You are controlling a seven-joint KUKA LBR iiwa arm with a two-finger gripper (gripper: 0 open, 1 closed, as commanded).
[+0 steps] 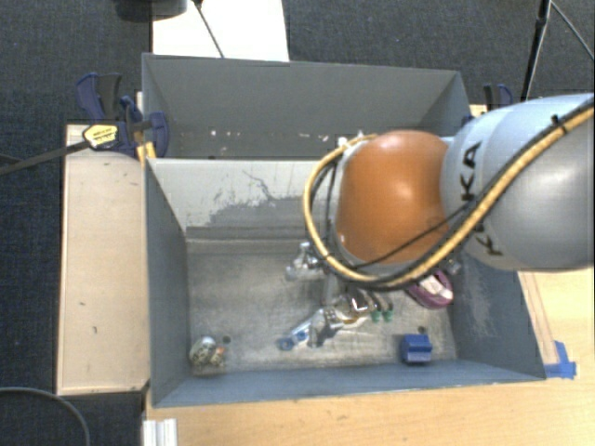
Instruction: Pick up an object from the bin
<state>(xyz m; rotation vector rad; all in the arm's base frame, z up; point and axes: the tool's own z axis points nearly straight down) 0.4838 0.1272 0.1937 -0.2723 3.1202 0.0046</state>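
Along the lower edge of the grey bin [167, 277], a crumpled greenish ball [208, 353] is lying at lower left and a blue block [416, 347] at lower right. Just above them, at lower centre, the end effector [330, 323] is hanging low beside a small blue piece [296, 339]; I cannot tell whether it is apart or together. Farther up, a pink thing [432, 291] is peeking out beneath the arm's orange cover [390, 203].

A: Bright, even light from overhead?
B: Yes. Soft sheen on the orange cover [390, 203] above the claw [337, 321]; pale glints on the bin wall [279, 110] beyond it; faint shadow beneath.
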